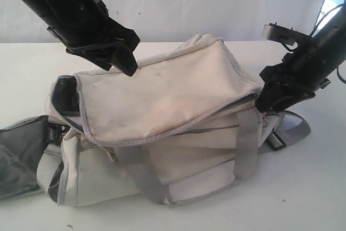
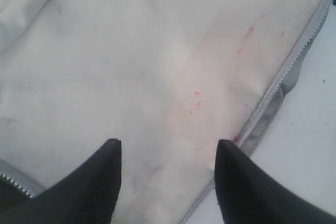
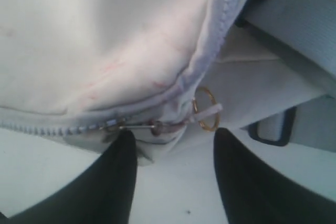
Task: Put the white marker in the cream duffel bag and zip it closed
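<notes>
Pink-stained, the cream duffel bag (image 1: 203, 158) shows a grey-zippered flap (image 1: 162, 98).

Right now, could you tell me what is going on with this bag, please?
Two robot arms are working on the cream duffel bag, which lies on a white table. The left tool hovers open above the top flap. The right tool sits at one end of the bag, open, with the zipper pull and its gold ring just beyond its tips, not gripped. The zip looks undone at the other end, where dark lining shows. The white marker is not in view.
</notes>
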